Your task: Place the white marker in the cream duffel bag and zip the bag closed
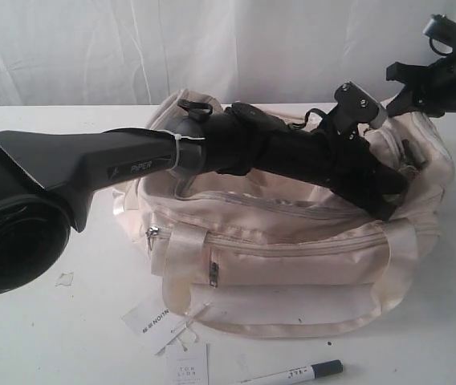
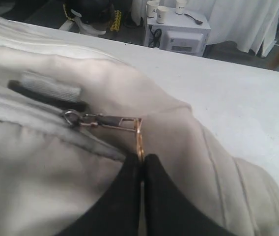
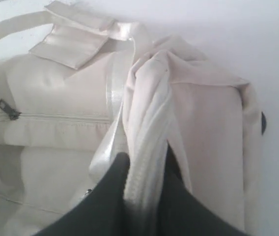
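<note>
Oddly, only the exterior view shows the white marker (image 1: 292, 374). It lies on the table (image 1: 429, 337) at about six o'clock from the cream duffel bag (image 1: 292, 257), clear of it, with paper hang tags (image 1: 157, 319) at seven o'clock. That view hides the left grip. There the left arm (image 1: 132, 164) stretches over the bag's top toward three o'clock, and the right arm (image 1: 445, 68) sits at the bag's one o'clock corner.

The left wrist view shows the left gripper (image 2: 142, 160) with its black fingers (image 2: 117, 201) pressed together on the ring of the gold zipper pull (image 2: 115, 122).

The right wrist view shows the right gripper (image 3: 147, 169) pinching a raised fold of the bag's cream fabric between its fingers.
</note>
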